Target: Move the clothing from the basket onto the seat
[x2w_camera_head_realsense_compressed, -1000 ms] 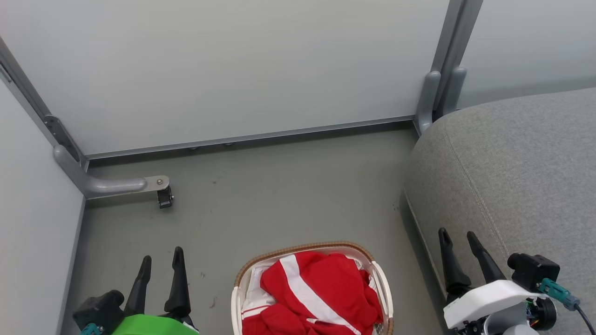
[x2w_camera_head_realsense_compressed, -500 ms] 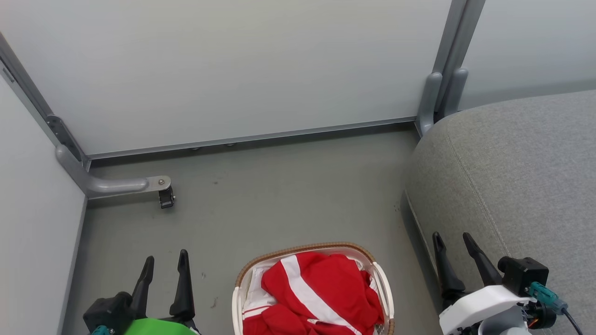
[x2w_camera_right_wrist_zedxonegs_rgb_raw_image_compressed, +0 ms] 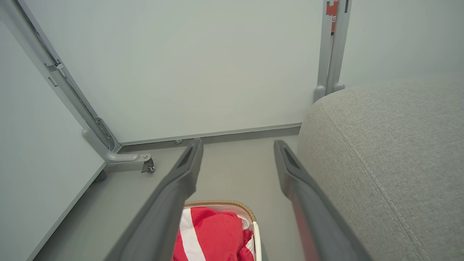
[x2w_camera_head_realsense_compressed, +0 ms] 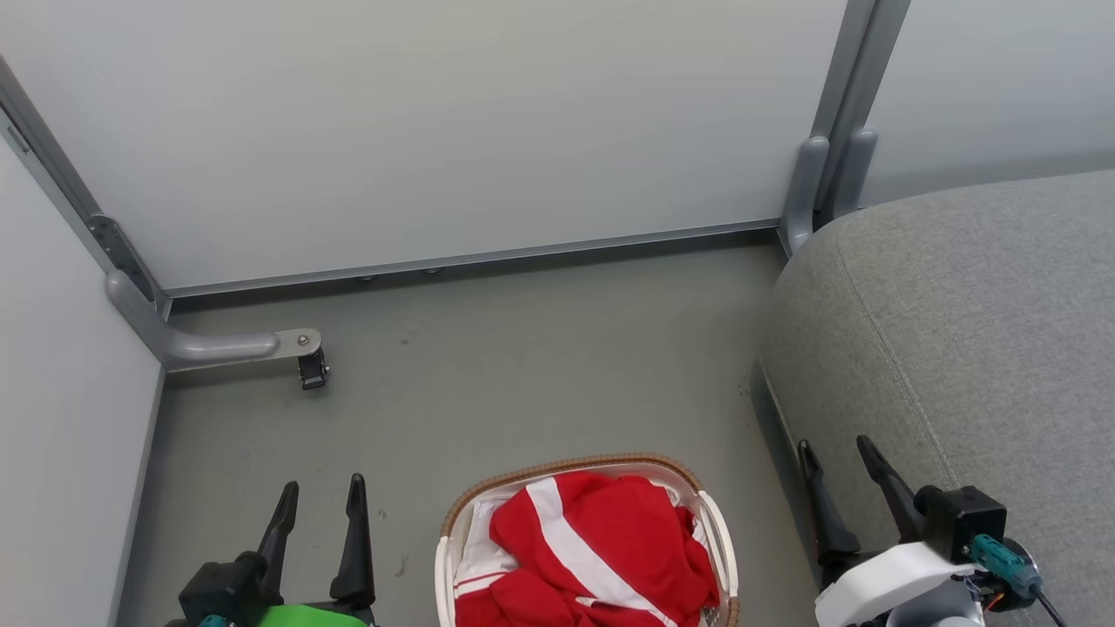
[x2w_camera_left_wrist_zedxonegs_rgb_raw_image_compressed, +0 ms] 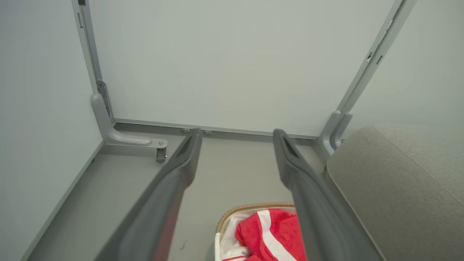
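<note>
While clothing [x2w_camera_head_realsense_compressed: 601, 540] fills basket [x2w_camera_head_realsense_compressed: 571, 463], left gripper [x2w_camera_head_realsense_compressed: 322, 483], right gripper [x2w_camera_head_realsense_compressed: 834, 444] wide and empty, red label [x2w_camera_right_wrist_zedxonegs_rgb_raw_image_compressed: 331, 7] unreadable.

A broad stretch of bare grey floor [x2w_camera_head_realsense_compressed: 523, 366] lay open between the small oval white plastic basket with a brown woven-look rim [x2w_camera_head_realsense_compressed: 566, 464] and the pale grey partition panels [x2w_camera_head_realsense_compressed: 435, 131] behind it. Bright red, white-striped clothing [x2w_camera_head_realsense_compressed: 610, 531] was heaped to the rim, with open air above it. The large grey woven-fabric seat cushion [x2w_camera_head_realsense_compressed: 958, 331] bulked close on the basket's right; the right gripper [x2w_camera_head_realsense_compressed: 833, 444] hung over its edge, jaws apart. A grey metal foot bracket with a black caster [x2w_camera_head_realsense_compressed: 235, 347] jutted from the left corner, ahead of the spread left gripper [x2w_camera_head_realsense_compressed: 322, 483].
</note>
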